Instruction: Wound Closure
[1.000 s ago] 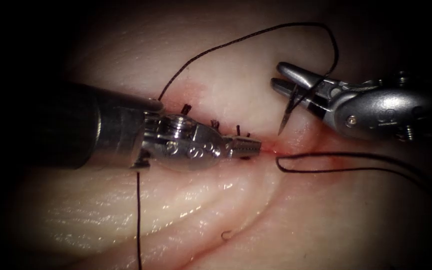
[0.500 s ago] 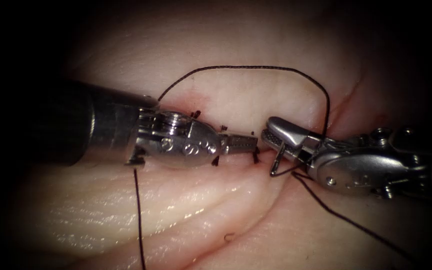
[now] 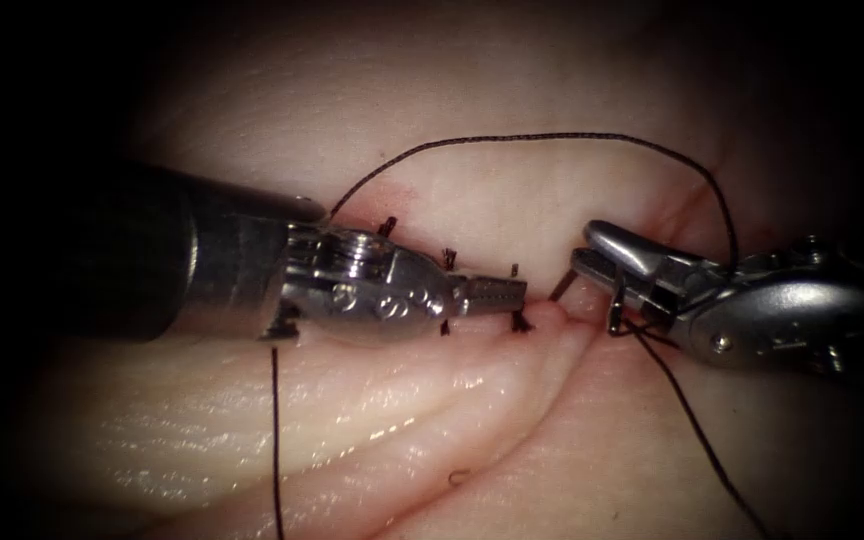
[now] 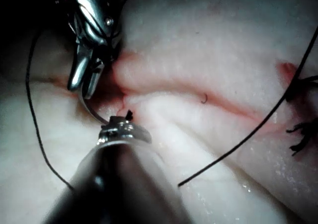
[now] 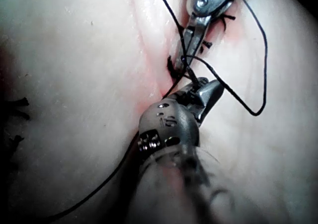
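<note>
Needle held at the cut's right end

My right tool (image 3: 602, 265) comes in from the right and its jaws are clamped on the needle (image 3: 615, 300), gripping it near the middle of its curve. One end of the needle points left toward the raised lip of the tissue (image 3: 452, 400), right at the end of the cut (image 3: 552, 312); I cannot tell whether the tip has entered. The other end drops just below my jaws.

My left tool (image 3: 497, 295) lies along the cut from the left, its jaws narrow, pressed together on the tissue edge beside the last stitch (image 3: 520, 322); whether they pinch anything I cannot tell.

The thread (image 3: 552, 138) rises from beside my left tool's wrist, arches over the tissue above both tools and comes down behind my right tool. Another strand runs from the needle down and to the right. Short cut ends of thread (image 3: 388, 226) stand up along the closed stretch.
</note>
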Robot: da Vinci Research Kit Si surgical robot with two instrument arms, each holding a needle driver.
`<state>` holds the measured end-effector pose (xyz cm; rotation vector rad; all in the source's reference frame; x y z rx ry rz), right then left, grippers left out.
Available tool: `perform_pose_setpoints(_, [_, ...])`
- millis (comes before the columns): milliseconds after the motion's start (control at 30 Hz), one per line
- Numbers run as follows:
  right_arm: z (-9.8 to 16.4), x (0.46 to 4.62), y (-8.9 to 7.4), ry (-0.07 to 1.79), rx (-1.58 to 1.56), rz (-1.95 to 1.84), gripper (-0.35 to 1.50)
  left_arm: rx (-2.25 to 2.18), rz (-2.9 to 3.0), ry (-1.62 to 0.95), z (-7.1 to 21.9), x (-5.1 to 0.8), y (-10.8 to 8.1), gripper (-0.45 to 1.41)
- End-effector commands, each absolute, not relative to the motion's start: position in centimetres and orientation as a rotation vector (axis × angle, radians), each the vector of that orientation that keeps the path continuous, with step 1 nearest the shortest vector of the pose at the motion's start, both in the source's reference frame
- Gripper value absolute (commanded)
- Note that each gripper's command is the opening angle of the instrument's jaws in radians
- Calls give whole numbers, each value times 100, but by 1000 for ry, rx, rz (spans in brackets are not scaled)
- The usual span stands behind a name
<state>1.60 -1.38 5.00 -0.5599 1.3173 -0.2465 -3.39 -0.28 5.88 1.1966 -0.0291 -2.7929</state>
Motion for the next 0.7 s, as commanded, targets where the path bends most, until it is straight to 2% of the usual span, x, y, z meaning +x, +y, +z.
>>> perform_pose_setpoints(33, [507, 164, -130, 1320, -556, -240, -35, 1197, -2797, -28, 592, -348, -28, -13])
perform_pose_setpoints(267, [512, 164, -130, 1336, -505, -220, -35, 1200, -2805, -29, 592, -368, -33, -11])
perform_pose_setpoints(700, [510, 167, -134, 1343, -479, -238, -35, 1126, -2894, 54, 641, -359, -46, -6])
